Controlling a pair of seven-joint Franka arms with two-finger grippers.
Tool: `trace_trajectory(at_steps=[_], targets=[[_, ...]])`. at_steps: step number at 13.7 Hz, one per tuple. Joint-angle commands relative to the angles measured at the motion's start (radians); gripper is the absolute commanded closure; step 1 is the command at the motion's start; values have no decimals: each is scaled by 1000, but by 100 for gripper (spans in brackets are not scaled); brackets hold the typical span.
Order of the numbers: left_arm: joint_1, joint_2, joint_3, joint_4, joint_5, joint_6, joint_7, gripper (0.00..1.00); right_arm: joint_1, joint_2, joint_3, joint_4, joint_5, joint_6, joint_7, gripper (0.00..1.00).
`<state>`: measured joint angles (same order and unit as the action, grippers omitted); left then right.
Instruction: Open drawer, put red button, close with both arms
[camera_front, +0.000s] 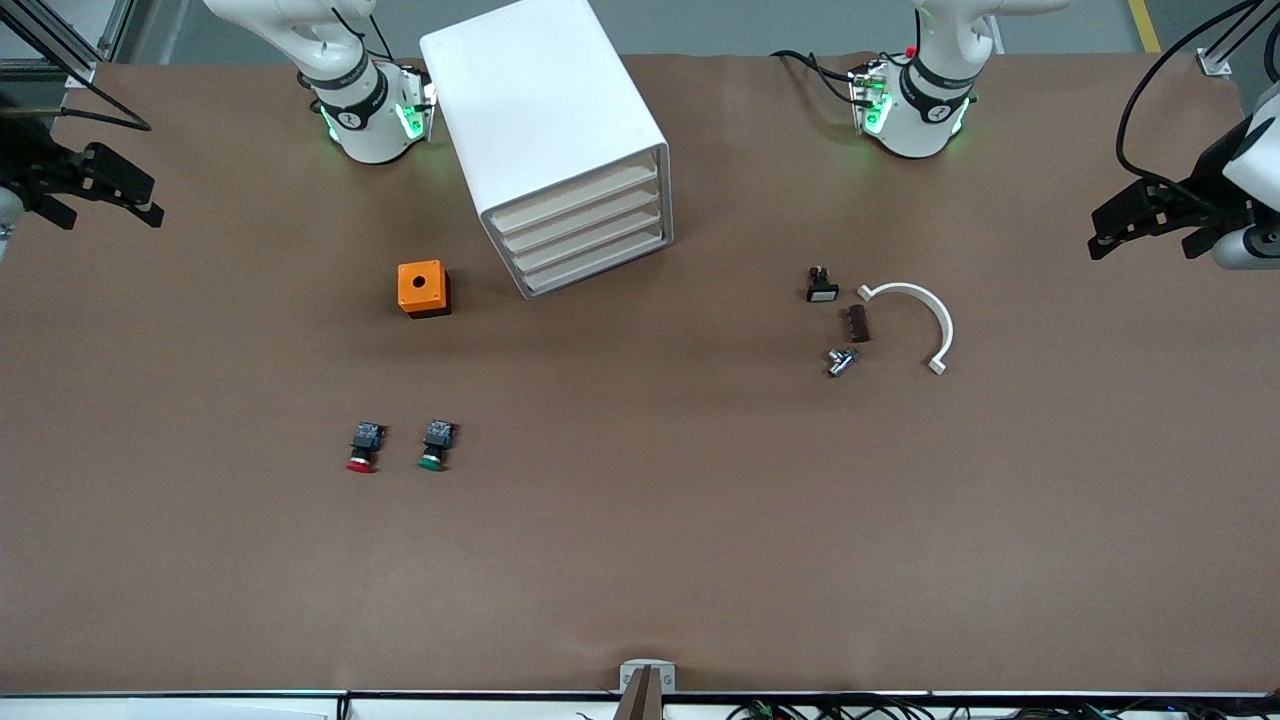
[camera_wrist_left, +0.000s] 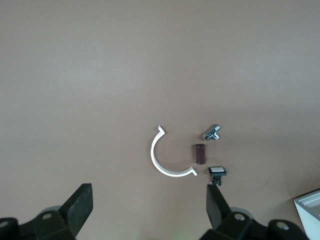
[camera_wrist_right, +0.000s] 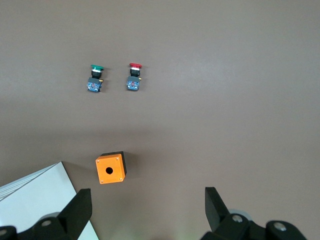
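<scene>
The white cabinet (camera_front: 545, 110) stands near the robots' bases. Its uppermost drawer (camera_front: 578, 198) is shut, like the three below it. The red button (camera_front: 362, 448) lies on the table, nearer to the front camera than the cabinet, toward the right arm's end; it also shows in the right wrist view (camera_wrist_right: 134, 77). My right gripper (camera_front: 110, 212) hangs open and empty above the table's edge at the right arm's end, high over the table (camera_wrist_right: 148, 207). My left gripper (camera_front: 1143, 243) hangs open and empty above the left arm's end (camera_wrist_left: 150, 205).
A green-capped twin button (camera_front: 434, 446) lies beside the red one. An orange box with a hole (camera_front: 423, 288) sits beside the cabinet. Toward the left arm's end lie a white curved clip (camera_front: 925, 310), a brown piece (camera_front: 857, 323), a metal part (camera_front: 842, 361) and a small switch (camera_front: 821, 286).
</scene>
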<state>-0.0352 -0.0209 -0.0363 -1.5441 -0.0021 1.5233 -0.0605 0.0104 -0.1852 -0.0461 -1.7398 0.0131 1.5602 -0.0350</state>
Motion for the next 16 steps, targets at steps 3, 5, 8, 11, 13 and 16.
trace_trajectory(at_steps=[3,5,8,11,13,16], targets=[[11,7,-7,24,2,-34,-1,0,2,-19,-5,0,5,-14,0,0],[15,10,-5,24,2,-34,-1,0,-1,-13,-5,19,5,-23,1,0],[14,13,-1,15,-2,-37,1,0,-4,-8,-6,22,5,-23,-2,0],[5,96,-1,21,-10,-37,-8,0,-1,-2,-6,25,4,-23,-3,0],[-3,182,-7,25,-25,-34,-76,0,-3,0,-6,25,4,-23,-3,0],[-6,254,-8,42,-79,-29,-113,0,-3,3,-6,25,2,-23,-3,0]])
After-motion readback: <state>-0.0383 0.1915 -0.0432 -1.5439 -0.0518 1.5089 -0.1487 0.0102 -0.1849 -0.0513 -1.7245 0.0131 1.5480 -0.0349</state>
